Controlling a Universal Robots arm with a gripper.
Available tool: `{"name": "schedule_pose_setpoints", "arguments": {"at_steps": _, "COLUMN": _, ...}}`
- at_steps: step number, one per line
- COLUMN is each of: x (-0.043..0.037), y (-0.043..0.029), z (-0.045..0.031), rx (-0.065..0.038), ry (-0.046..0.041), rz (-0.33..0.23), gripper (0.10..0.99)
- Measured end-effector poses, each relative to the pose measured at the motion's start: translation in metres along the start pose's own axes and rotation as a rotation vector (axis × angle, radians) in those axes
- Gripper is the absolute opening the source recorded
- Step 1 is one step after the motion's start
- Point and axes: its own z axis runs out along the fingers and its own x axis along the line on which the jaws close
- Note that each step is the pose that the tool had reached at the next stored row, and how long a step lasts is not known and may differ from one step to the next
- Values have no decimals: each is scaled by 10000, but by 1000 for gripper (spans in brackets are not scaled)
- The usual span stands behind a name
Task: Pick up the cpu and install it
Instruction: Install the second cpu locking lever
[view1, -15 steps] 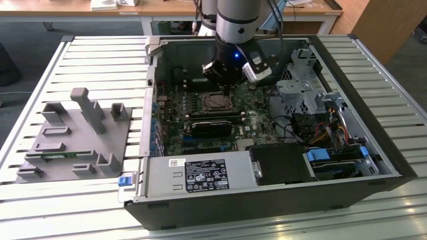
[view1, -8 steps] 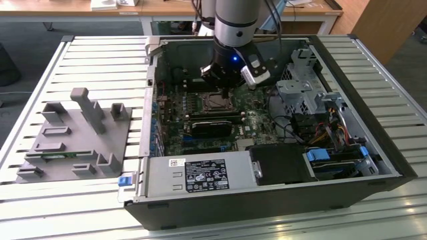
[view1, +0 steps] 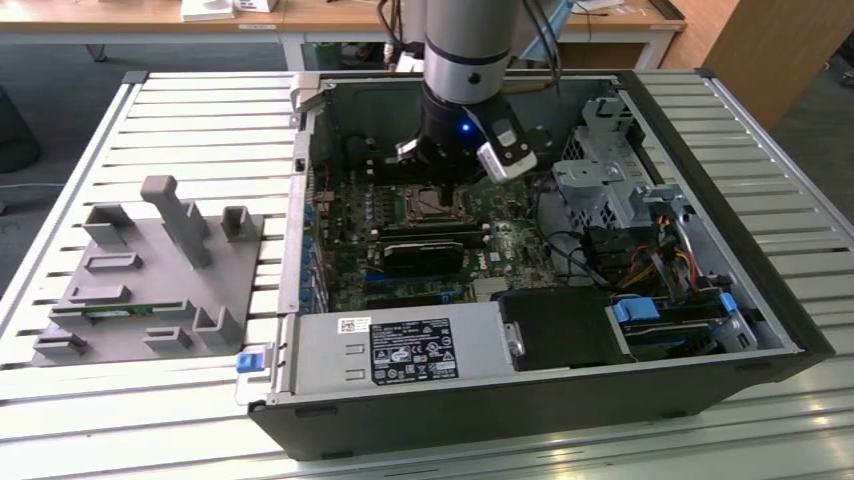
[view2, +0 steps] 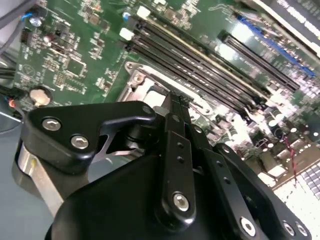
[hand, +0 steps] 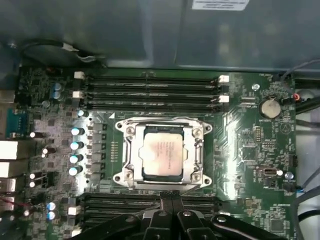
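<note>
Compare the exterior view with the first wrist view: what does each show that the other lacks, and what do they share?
Exterior view alone: the open computer case lying on a slatted table, a grey fixture on the exterior view's left, and the arm reaching down into the case.

First wrist view alone: the cpu seated flat in its socket, its silvery top inside the metal frame, and a round coin battery.

Shared: the green motherboard, the socket area, and the gripper above the board beside the socket.
</note>
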Motion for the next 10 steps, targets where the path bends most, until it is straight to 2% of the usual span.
{"name": "schedule_pose_setpoints", "arguments": {"at_steps": 6, "x": 60, "y": -72, "z": 8, "rx": 0, "ry": 4, "rz": 1, "gripper": 106}}
{"name": "schedule_pose_setpoints", "arguments": {"at_steps": 10, "x": 157, "y": -76, "z": 22, "rx": -1, "ry": 4, "rz": 1, "gripper": 106}}
